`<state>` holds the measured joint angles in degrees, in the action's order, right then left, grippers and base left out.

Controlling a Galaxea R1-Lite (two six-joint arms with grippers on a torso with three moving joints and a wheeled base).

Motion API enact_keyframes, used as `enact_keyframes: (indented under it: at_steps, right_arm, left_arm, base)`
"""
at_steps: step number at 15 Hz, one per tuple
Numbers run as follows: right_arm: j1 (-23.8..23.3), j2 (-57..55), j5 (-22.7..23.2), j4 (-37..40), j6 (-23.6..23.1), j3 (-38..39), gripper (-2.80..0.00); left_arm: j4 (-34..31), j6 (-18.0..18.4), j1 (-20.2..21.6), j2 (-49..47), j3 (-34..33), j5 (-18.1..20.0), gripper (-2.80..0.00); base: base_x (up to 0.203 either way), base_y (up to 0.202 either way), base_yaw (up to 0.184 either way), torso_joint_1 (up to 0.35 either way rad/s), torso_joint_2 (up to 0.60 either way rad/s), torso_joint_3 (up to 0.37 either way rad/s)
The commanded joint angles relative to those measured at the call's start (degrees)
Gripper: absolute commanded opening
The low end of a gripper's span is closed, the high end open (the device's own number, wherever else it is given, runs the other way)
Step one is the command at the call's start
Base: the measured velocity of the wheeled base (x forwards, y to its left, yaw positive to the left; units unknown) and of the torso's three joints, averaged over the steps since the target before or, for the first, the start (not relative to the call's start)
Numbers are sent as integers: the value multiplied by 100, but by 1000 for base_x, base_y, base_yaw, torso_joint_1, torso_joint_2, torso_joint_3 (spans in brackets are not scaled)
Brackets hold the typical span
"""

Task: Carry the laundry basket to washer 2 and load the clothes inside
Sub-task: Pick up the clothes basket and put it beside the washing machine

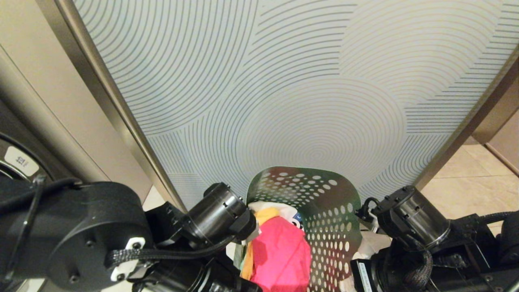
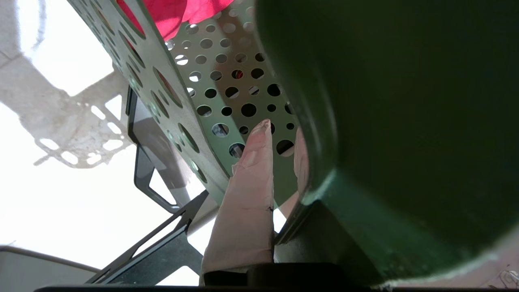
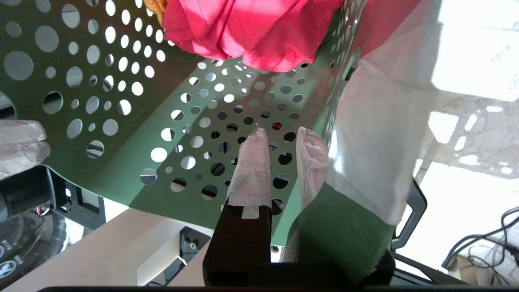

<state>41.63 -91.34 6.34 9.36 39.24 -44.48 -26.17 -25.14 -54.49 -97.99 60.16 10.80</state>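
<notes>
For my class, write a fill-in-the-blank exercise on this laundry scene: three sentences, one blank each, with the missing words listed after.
1. The laundry basket is dark ____ plastic pierced with round holes.
2. The largest garment among the clothes is bright ____.
3. The left gripper and right gripper each have their jaws closed on the basket's ____.

Missing words: green; pink-red; rim

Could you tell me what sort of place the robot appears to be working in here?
Probably a laundry room: a laundry basket holding clothes is carried before a patterned panel, with a tiled floor and part of a machine's round door at left.
</notes>
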Motion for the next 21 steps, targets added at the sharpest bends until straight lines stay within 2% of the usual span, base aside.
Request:
enact_keyframes:
  at_steps: [1,21]
  right_arm:
    - [3,3,8,4,22,16,-280]
    - [170,207,-71,4,7,344,-280]
  left_arm:
    - [-11,-17,-26,-27,-4,10,-280]
    - [12,-34,-125,8,-101,10,-280]
  base:
    - [0,0,0,0,-4,205]
    - [0,0,0,4,1,185]
